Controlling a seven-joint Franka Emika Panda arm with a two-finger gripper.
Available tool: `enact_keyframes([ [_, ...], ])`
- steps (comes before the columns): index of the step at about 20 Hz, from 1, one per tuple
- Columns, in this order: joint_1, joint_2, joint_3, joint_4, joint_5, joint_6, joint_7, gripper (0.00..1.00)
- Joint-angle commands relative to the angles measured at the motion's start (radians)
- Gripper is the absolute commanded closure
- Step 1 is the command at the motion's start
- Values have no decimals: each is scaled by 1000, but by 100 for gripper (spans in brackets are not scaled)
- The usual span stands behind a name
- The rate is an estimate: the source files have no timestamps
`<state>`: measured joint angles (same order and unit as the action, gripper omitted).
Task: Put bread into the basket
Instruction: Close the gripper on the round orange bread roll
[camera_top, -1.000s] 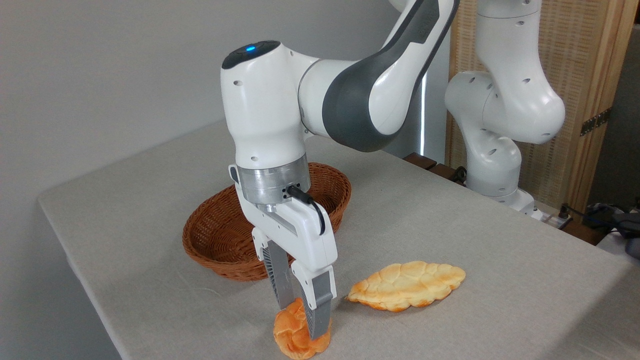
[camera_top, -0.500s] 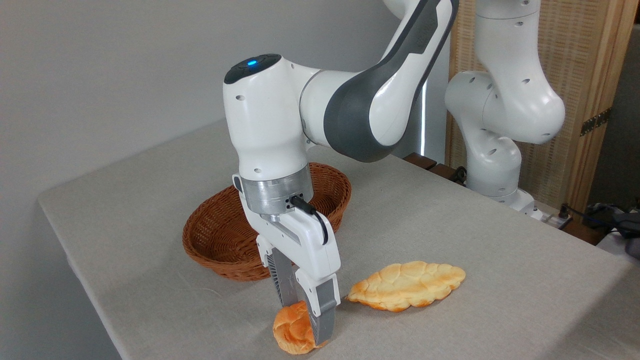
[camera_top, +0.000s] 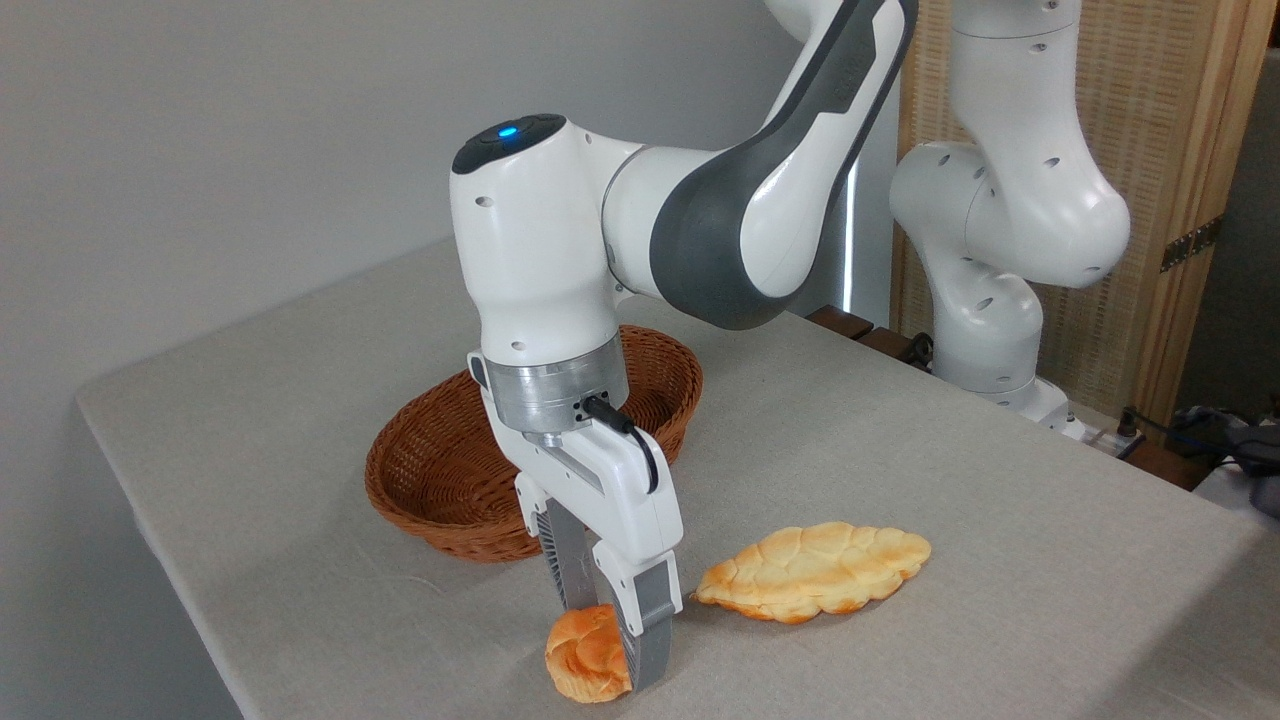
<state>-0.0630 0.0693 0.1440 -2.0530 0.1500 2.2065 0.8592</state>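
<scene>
Two fingers of the gripper (camera_top: 612, 640) are open as wide as a second ago, and the bun sits unsqueezed between them, low by the table (camera_top: 250, 560). The arm (camera_top: 700, 220) has dropped a little and points straight down. Right of the gripper lies the flat loaf (camera_top: 815, 570). Behind it sits the basket (camera_top: 430, 480), with no bun in it.

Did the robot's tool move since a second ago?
Yes. The tool came down and slightly right around the bun, judged against the still basket.
</scene>
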Motion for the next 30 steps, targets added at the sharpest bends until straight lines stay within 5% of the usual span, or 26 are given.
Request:
enact_keyframes([
  [1,-6,-3,16,-18,3,27,15,60],
  [23,2,-45,37,10,-1,12,14,68],
  [30,2,-66,37,161,-90,-163,14,65],
])
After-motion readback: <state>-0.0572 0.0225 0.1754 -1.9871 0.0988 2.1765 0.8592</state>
